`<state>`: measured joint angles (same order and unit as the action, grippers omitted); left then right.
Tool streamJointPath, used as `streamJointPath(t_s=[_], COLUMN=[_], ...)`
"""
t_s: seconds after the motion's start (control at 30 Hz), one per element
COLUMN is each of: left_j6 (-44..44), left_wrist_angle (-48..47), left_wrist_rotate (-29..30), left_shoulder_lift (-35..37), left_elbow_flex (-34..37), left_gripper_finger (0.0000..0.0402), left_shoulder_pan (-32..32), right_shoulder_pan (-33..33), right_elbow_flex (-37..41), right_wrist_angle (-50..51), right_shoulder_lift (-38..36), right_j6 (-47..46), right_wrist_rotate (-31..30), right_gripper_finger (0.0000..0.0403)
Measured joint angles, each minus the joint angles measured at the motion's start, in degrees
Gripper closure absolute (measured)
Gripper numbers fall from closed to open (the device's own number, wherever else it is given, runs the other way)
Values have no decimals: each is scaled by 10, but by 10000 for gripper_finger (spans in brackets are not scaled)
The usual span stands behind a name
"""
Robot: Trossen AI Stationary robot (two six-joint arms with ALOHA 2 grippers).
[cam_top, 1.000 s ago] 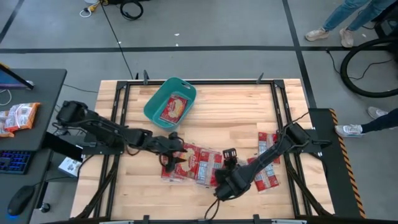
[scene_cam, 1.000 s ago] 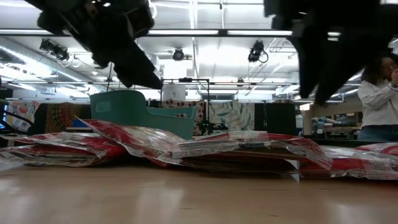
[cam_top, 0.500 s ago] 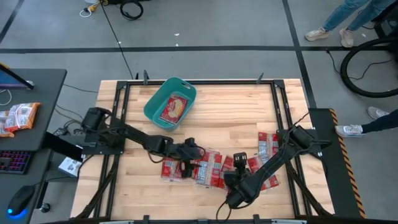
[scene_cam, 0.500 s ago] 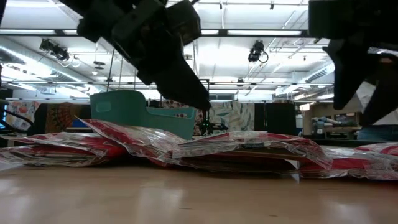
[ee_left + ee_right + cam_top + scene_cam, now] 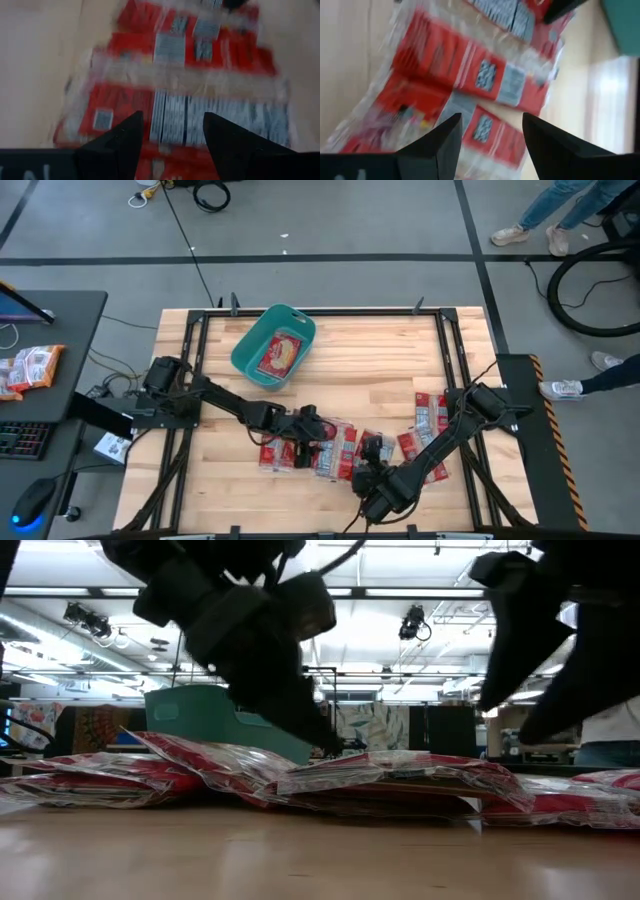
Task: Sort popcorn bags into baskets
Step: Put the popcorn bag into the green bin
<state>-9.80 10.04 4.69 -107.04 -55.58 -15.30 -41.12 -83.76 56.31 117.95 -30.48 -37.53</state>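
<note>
Several red popcorn bags lie in an overlapping pile point(image 5: 305, 448) at the table's near middle, and more lie near the right edge point(image 5: 430, 425). The pile also shows in the low view point(image 5: 380, 780). The teal tub point(image 5: 273, 346) stands at the far left with one bag point(image 5: 283, 354) flat inside; it also shows in the low view point(image 5: 215, 718). My left gripper point(image 5: 316, 430) is open just above the pile, its fingers apart over a bag point(image 5: 172, 117). My right gripper point(image 5: 370, 450) is open over the pile's right end, above a bag point(image 5: 470, 75).
A dark side desk at the left holds orange-and-white snack packets point(image 5: 30, 367), a keyboard and a mouse. Black frame rails point(image 5: 450, 350) run along the table's edges. Bare wood point(image 5: 370, 360) lies between the tub and the bags. A person point(image 5: 612, 705) stands beyond the table.
My left gripper has gone from the pile's left end toward the table's right, over the pile's middle, and has come lower over it. My right gripper has shifted a little toward the near edge by the pile's right end. The bags have stayed put.
</note>
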Motion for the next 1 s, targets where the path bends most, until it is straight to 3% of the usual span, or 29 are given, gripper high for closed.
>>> streamJointPath(t_s=[0.3, 0.53, 0.73, 1.0], left_j6=[15, 17, 17, 17], left_wrist_angle=[-2, 3, 10, 9], left_wrist_rotate=[0, 0, -2, -2], left_shoulder_lift=[-31, -41, -42, -42], left_elbow_flex=[-1, -2, -1, 0], left_gripper_finger=[192, 192, 192, 192], left_shoulder_pan=[-6, -7, -7, -7], right_shoulder_pan=[3, 11, 30, 34], right_elbow_flex=[68, 89, 101, 77], right_wrist_angle=[-115, -151, -249, -242], right_shoulder_lift=[0, 0, 0, 0], right_j6=[100, 144, 231, 291], right_wrist_rotate=[-3, -77, -74, -107], right_gripper_finger=[190, 190, 191, 194])
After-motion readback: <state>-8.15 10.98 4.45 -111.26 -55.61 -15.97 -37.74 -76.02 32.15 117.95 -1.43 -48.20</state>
